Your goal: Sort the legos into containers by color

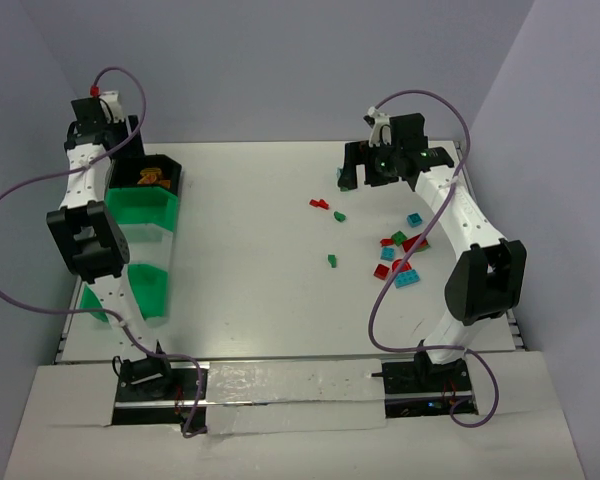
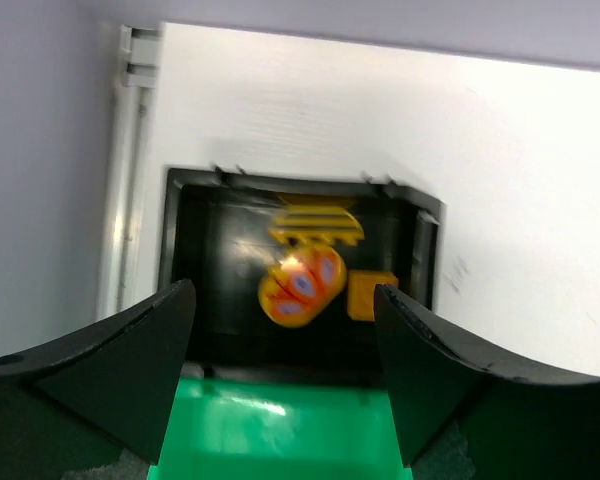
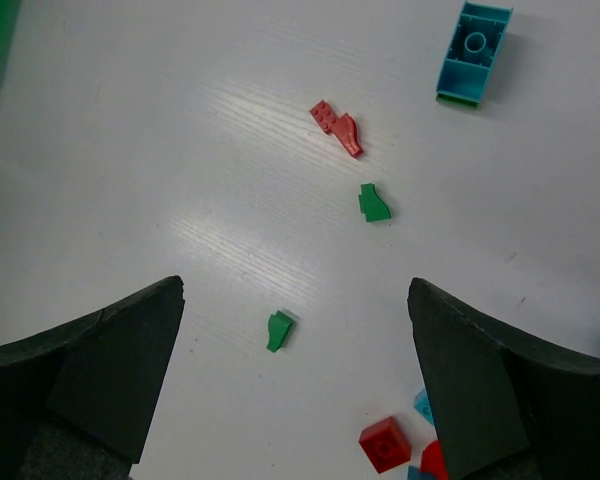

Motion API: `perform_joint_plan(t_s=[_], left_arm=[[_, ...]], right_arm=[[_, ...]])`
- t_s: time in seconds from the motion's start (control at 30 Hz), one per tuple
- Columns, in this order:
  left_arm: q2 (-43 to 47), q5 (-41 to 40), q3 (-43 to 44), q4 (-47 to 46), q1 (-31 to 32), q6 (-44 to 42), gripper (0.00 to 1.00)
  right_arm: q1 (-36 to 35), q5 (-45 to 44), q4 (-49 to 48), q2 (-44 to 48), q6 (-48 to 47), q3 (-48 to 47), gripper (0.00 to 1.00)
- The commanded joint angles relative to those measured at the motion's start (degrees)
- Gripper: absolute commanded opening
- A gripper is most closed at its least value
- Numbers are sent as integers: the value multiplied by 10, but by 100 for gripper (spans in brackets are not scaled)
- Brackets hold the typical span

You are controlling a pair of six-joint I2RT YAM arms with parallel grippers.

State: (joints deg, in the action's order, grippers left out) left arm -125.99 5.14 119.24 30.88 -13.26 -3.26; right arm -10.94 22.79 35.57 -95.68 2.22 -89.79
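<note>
Overhead, the black bin (image 1: 170, 172) at far left shows a cluster of orange bricks. Its own camera shows the left gripper (image 2: 282, 305) spread and empty above yellow-orange legos (image 2: 302, 285) inside. At right, the right gripper (image 3: 295, 290), fingers also apart, hovers over a loose red piece (image 3: 337, 130), green bricks (image 3: 374, 202) and a teal brick (image 3: 472, 40).

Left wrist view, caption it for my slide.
Open left claw above the black bin of yellow-orange bricks, green bin beside it.

Yellow-orange legos (image 2: 302, 283) inside black container (image 2: 195, 270), green containers (image 1: 145, 205) beside; red, teal, green legos (image 1: 399, 238) scattered apart.
</note>
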Motion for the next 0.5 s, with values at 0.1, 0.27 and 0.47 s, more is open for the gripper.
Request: perform_joint_plan(t_s=[0.1, 0.27, 0.47], left_arm=[[167, 174, -113, -43, -3, -18, 78], [217, 303, -194, -24, 15, -44, 73], [281, 376, -286, -48, 48, -31, 72]], right_arm=[[4, -19, 21, 25, -65, 12, 97], [2, -20, 40, -11, -99, -6, 76], [-39, -80, 47, -97, -150, -65, 61]])
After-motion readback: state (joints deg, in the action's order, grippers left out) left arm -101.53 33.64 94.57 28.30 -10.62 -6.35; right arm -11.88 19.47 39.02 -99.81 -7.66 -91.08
